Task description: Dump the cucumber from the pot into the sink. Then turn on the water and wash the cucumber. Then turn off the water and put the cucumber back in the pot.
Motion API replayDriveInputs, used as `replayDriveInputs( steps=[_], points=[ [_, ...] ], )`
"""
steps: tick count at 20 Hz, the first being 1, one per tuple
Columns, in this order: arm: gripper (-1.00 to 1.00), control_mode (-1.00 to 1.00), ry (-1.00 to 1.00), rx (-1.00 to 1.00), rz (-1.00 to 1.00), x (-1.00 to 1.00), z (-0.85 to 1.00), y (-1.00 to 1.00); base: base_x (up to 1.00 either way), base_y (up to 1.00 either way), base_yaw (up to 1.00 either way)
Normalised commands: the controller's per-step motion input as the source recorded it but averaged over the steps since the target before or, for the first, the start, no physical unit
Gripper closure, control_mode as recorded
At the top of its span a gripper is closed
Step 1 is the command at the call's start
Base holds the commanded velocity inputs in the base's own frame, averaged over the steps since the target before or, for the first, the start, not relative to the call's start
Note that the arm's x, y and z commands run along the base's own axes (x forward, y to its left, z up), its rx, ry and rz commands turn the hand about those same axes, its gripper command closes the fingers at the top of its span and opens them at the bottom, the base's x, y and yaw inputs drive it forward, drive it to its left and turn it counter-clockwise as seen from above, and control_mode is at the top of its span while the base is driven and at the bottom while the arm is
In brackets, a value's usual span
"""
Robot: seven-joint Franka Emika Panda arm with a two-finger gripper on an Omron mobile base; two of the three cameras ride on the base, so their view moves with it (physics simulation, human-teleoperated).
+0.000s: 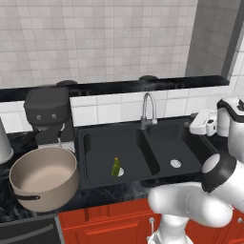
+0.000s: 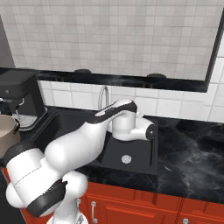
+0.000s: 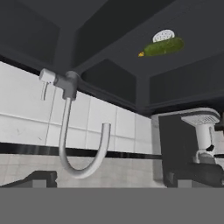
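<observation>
In the left bowl of the black sink [image 1: 187,148], saw the little green cucumber [image 1: 116,167]. Found it lying on the bottom, right by the round silver drain [image 1: 120,171] and touching it. Spotted it again in the hand view [image 3: 164,46], beside that same drain.

Saw the big beige pot [image 1: 43,178] standing upright on the dark counter [image 1: 119,193], just left of the sink. Looked into it from the left base view and saw only its pale inside. Noted the black coffee machine [image 1: 47,114] just behind the pot.

Saw the curved silver faucet [image 1: 148,109] at the back of the sink, between the two bowls.

Found the gripper [image 1: 196,124] up above the right side of the sink, near the faucet and well apart from the cucumber. Took its jaws to be spread wide apart, with nothing held in them. Saw the faucet close up and upside down in the hand view.
</observation>
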Motion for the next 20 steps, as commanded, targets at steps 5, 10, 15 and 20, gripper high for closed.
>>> replayDriveInputs(
  steps=[5,10,15,20],
  points=[
    [-1.0,-1.0,0.0,0.0,0.0,0.24,-0.14,0.24,0.0,0.0,0.0],
    [-1.0,-1.0,0.0,0.0,0.0,0.28,-0.07,0.15,0.0,0.0,0.0],
    [-1.0,-1.0,0.0,0.0,0.0,0.34,-0.1,0.12,0.0,0.0,0.0],
    [-1.0,-1.0,0.0,0.0,0.0,0.34,-0.11,0.15,0.0,0.0,0.0]
  ],
)
